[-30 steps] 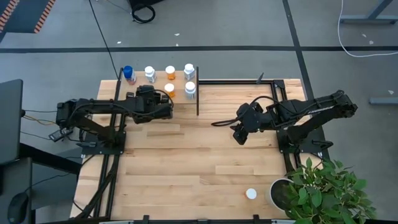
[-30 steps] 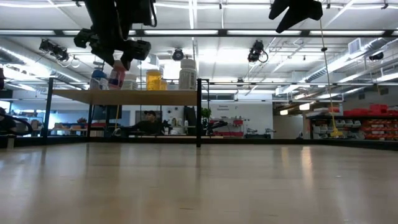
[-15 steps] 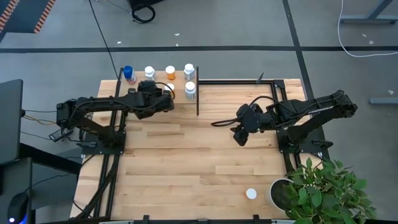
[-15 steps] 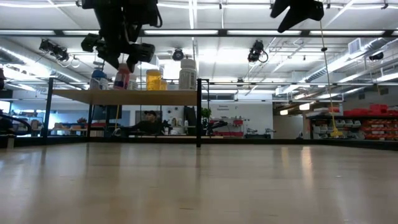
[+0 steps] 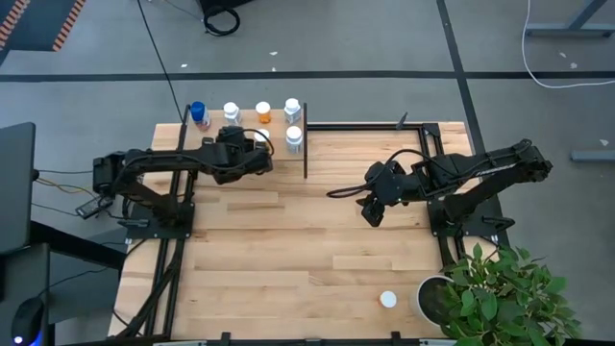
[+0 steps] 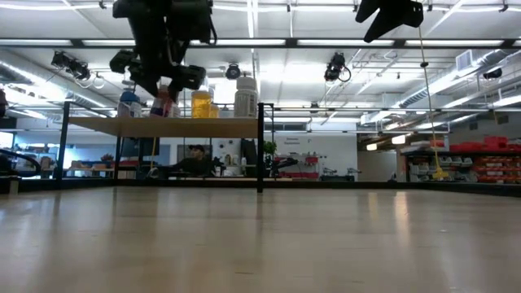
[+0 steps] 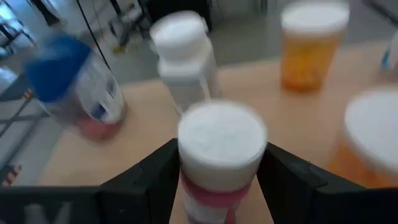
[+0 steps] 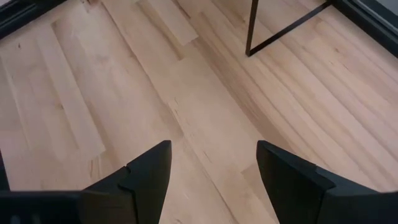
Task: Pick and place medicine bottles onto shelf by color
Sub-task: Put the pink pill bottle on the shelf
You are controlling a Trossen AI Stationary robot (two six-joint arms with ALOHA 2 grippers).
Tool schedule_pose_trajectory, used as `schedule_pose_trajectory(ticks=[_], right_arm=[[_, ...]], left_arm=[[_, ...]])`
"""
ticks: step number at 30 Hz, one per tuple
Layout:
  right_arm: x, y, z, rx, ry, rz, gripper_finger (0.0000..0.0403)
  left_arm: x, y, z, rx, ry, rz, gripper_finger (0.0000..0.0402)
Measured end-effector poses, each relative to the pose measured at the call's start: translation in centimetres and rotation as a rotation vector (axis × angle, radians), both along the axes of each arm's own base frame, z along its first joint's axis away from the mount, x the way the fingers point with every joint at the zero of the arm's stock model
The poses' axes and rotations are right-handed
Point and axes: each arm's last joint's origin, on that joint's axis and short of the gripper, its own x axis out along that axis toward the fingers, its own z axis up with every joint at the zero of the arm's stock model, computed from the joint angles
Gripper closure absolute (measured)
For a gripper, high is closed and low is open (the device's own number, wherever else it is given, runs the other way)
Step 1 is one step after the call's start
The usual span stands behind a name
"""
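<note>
My left gripper is over the shelf, shut on a pinkish white-capped bottle, which also shows in the low view. On the shelf stand a blue-capped bottle, a white bottle, an orange bottle, and two white-capped bottles. Another orange bottle stands beside the held one. My right gripper is open and empty above the table's middle right. My left gripper pinches the pinkish bottle between its two fingers, just under the white cap. The fingers come roughly level from the table's near left. The bottle is about upright, its bottom close over the shelf board; whether it touches I cannot tell.
A lone white-capped bottle stands on the table near its front edge, beside a potted plant at the front right corner. The shelf's black post stands right of the bottles.
My left gripper has barely moved the pinkish bottle, which is still over the shelf among the standing bottles. It has stayed shut on the bottle, which stays about upright.
</note>
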Motion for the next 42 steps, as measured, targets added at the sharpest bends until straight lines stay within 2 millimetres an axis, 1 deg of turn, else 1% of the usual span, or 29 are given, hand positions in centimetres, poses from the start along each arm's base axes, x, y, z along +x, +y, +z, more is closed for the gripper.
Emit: schedule_pose_trajectory(ticks=[2, 4, 12, 19, 30, 34, 38, 42], right_arm=[[0.0, 0.0, 0.0, 0.0, 0.0, 0.0, 0.016], [0.0, 0.0, 0.0, 0.0, 0.0, 0.0, 0.016], [0.0, 0.0, 0.0, -0.001, 0.0, 0.0, 0.016], [0.0, 0.0, 0.0, -0.003, 0.001, 0.002, 0.016], [0.0, 0.0, 0.0, -0.004, 0.001, 0.002, 0.016], [0.0, 0.0, 0.0, -0.005, 0.001, 0.003, 0.016], [0.0, 0.0, 0.0, -0.006, 0.002, 0.004, 0.016], [0.0, 0.0, 0.0, -0.007, 0.002, 0.005, 0.016]], left_arm=[[0.3, 0.0, -0.5, -0.036, 0.011, -0.008, 0.0193], [0.4, 0.0, -0.7, -0.046, 0.013, -0.011, 0.0193], [0.4, -0.1, -0.7, -0.054, 0.035, -0.026, 0.0199], [0.3, 0.0, -0.7, -0.065, 0.066, -0.04, 0.019], [0.2, -0.1, -0.7, -0.065, 0.069, -0.04, 0.0187], [0.0, -0.1, -0.4, -0.059, 0.072, -0.039, 0.0187], [-0.2, -0.1, 0.9, -0.019, 0.086, -0.037, 0.0187], [-0.3, -0.1, 1.2, -0.015, 0.097, -0.048, 0.0183]])
